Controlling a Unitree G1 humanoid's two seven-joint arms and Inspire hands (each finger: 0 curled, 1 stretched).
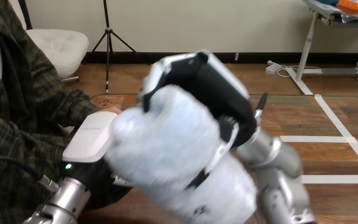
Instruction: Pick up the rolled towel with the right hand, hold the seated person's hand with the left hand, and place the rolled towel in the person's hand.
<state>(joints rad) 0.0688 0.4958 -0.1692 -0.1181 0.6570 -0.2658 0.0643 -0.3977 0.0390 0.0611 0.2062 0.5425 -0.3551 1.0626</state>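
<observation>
The right hand [209,88] is clasping the towel [168,149], curled round it, with the roll's long axis slanting down toward the right arm. The left hand [91,135] is sitting just left of the towel; I cannot tell what it is gripping. The person's hand [114,110] is peeking out beyond it, so the towel is probably needing a short leftward move.

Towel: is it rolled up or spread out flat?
Rolled up. The towel is one fat, fluffy bundle with no loose flap hanging, and the right hand is curled round it.
</observation>
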